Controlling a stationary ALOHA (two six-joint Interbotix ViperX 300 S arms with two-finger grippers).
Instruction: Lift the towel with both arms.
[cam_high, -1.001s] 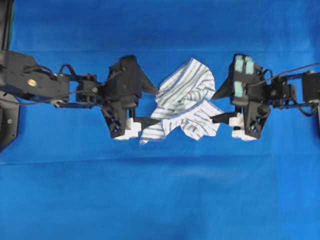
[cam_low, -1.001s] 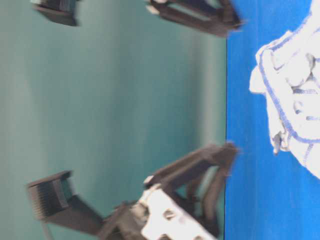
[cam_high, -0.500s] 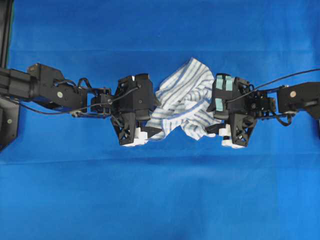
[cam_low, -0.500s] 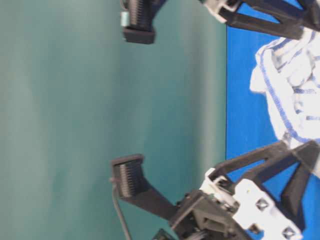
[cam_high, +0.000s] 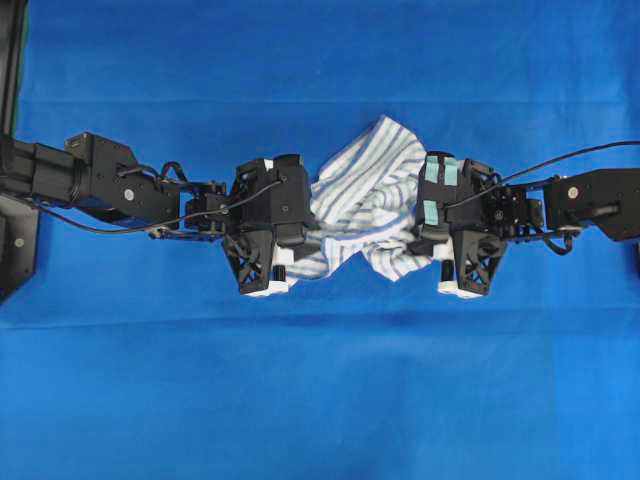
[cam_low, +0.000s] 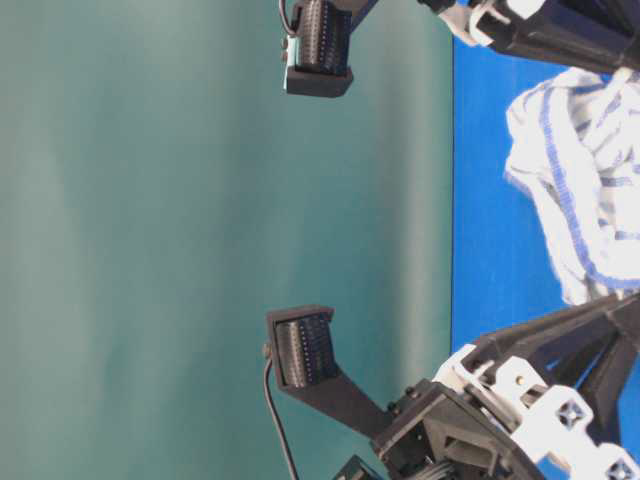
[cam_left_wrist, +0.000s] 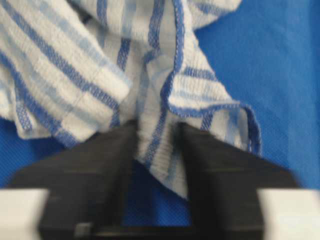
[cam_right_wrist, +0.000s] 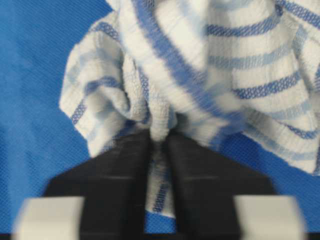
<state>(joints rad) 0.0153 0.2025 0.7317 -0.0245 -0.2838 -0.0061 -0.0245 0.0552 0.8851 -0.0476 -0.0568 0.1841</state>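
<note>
Blue woven tablecloth (cam_high: 320, 400) carries the crumpled waffle-textured striped towel (cam_high: 365, 195) at centre, left gripper (cam_left_wrist: 156, 145) and right gripper (cam_right_wrist: 159, 142) each clamped on a bunched fold between tapered matte-black fingers (cam_left_wrist: 95, 165)

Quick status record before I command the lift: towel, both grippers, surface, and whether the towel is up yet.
towel: crumpled white cloth with blue stripes, lying on the table between the two arms
left gripper: closed on a fold at the towel's left edge, cloth pinched between its fingers
right gripper: closed on a bunched fold at the towel's right edge
surface: plain blue tablecloth
lift: not yet done; in the table-level view the towel rests on the cloth
next step, as a judgement: both grips look seated, so raising both arms together seems reasonable
</note>
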